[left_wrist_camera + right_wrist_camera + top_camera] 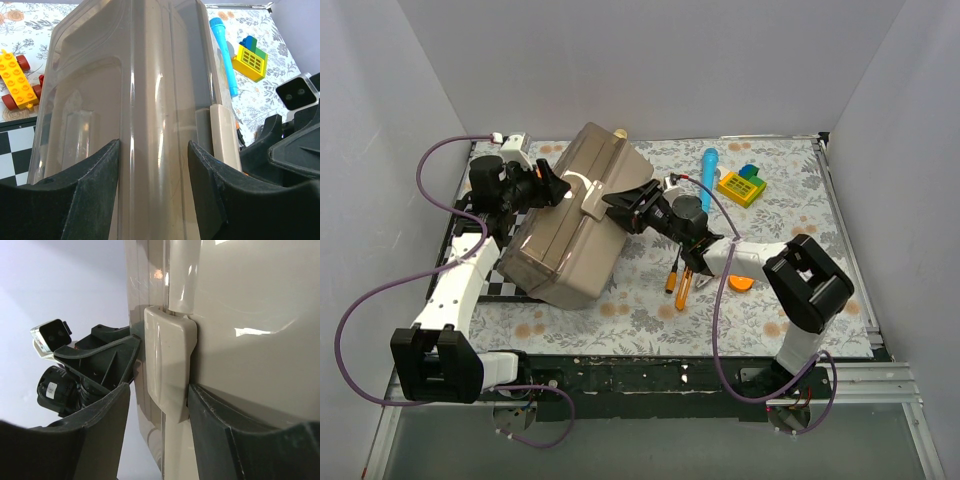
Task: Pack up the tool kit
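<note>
The grey-brown translucent toolbox (570, 230) is shut and stands tilted on the left half of the table, between both grippers. My left gripper (552, 187) is open against its left side; in the left wrist view (153, 150) the fingers straddle a long ridge of the lid (150, 75). My right gripper (620, 202) is open at the box's right side; in the right wrist view (159, 395) the tan latch (167, 365) sits between the fingers, touching the right one. Two orange-and-black screwdrivers (678, 280) lie on the cloth under the right arm.
A blue cylindrical tool (709, 165) and a yellow toy block (741, 185) lie at the back right. A yellow brick car (17, 80) lies behind the box on the left. A checkered board (480, 280) lies at the left edge. A small orange piece (742, 284) lies by the right arm.
</note>
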Tool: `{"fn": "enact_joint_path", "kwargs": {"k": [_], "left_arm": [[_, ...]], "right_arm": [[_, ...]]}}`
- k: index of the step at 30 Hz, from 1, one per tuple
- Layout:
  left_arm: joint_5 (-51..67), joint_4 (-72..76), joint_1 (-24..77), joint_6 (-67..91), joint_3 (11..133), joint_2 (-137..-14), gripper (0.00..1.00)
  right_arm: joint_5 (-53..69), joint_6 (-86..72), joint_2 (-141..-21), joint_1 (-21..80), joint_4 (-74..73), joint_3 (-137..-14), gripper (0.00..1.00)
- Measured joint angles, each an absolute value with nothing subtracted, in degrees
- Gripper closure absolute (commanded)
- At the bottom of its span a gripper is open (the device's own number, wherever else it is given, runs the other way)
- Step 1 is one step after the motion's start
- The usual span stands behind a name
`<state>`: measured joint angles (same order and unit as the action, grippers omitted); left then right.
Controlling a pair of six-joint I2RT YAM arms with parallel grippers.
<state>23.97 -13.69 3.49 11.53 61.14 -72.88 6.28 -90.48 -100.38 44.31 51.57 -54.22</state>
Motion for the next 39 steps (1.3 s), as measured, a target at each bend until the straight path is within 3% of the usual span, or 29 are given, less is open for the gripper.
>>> {"fn": "enact_joint_path", "kwargs": {"k": [20, 39], "left_arm": [[22.6, -12.6, 2.9, 11.6, 61.7, -74.2, 0.76], [22.4, -12.5, 2.8, 11.6, 62.0, -74.7, 0.76]], "right_arm": [[9.2, -92.9, -107.0, 43.5, 62.9, -56.7, 0.38], [8.6, -91.8, -109.2, 43.5, 67.9, -56.6, 0.44]]}}
